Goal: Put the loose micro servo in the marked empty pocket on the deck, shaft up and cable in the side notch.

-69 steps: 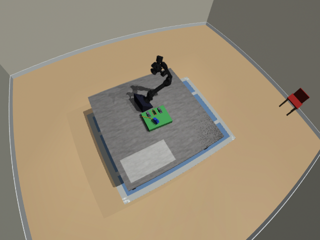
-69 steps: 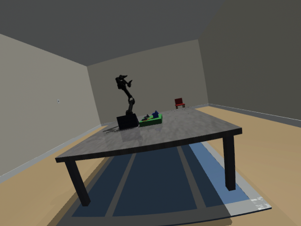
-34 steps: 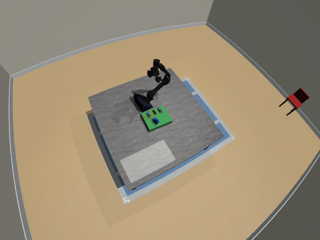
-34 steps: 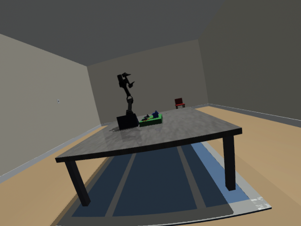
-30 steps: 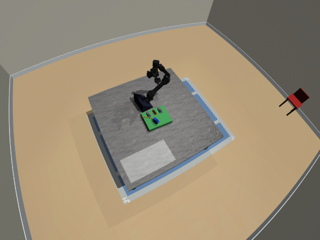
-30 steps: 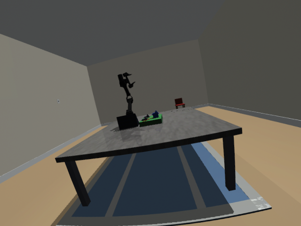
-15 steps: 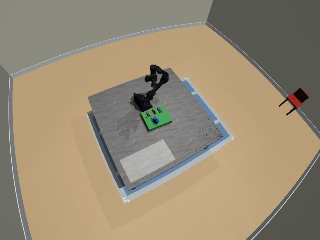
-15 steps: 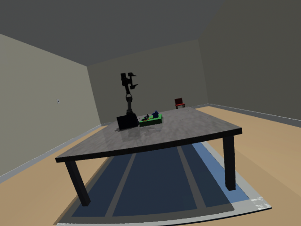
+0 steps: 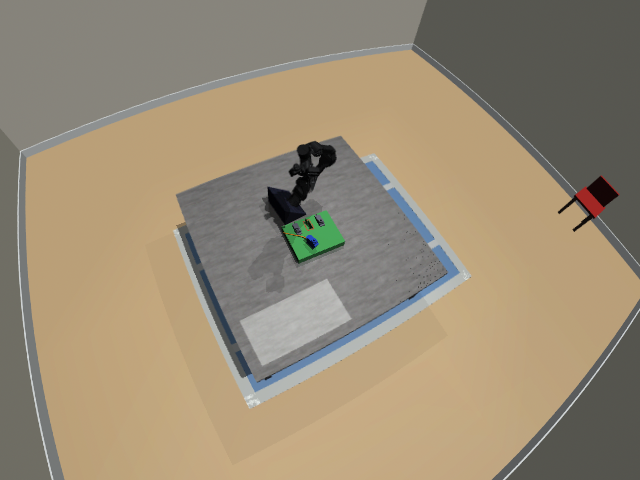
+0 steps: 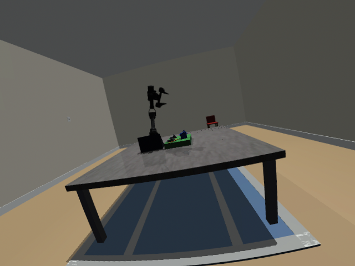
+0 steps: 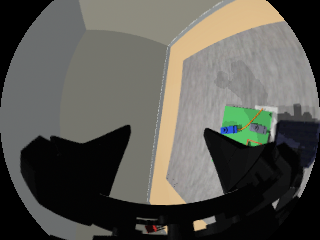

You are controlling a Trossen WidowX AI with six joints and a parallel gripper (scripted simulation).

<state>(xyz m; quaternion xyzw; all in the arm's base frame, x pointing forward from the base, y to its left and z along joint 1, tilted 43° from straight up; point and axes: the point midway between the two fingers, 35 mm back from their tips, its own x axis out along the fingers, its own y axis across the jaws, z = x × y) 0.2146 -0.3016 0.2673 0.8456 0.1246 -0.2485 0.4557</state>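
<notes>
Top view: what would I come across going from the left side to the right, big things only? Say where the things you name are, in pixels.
Pale rectangle on the table (image 9: 295,322) → green block (image 9: 326,236) (image 10: 178,143) (image 11: 240,114) → red chair (image 9: 589,201) (image 10: 212,123) (image 11: 151,228).

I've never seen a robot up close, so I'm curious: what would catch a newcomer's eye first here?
Probably the bright green deck on the grey table, with a blue servo on top. Beside it rises the black arm, its gripper open and holding nothing. Off beyond the table, a red chair stands out.
</notes>
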